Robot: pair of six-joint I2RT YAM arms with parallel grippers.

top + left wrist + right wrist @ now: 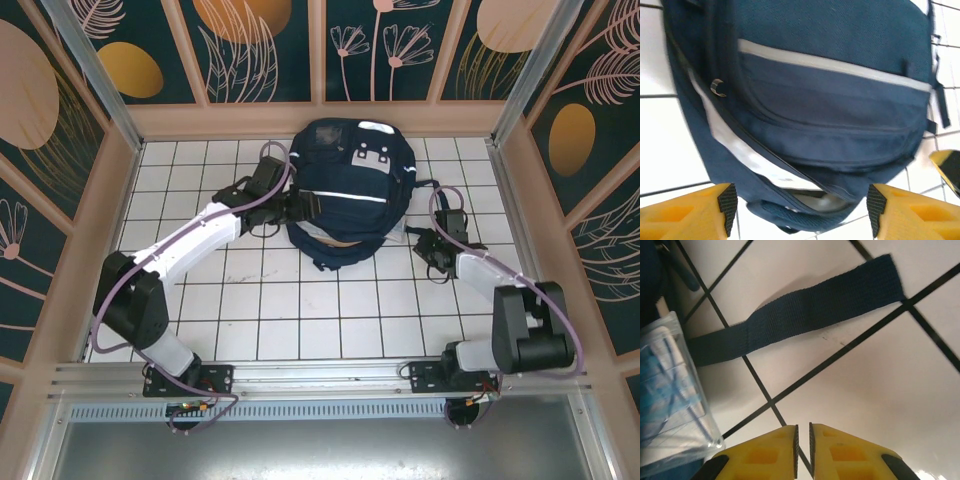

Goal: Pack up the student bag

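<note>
The left gripper (pixel 800 207) is wide open and empty beside the large navy-blue fabric backpack (pixel 345 190), which lies mid-table toward the far side of the white tiled table (pixel 300 320). The right gripper (pixel 802 447), closed on nothing, hovers over bare tile near a navy webbing strap (pixel 805 315) and a clear plastic box (pixel 670 405).
</note>
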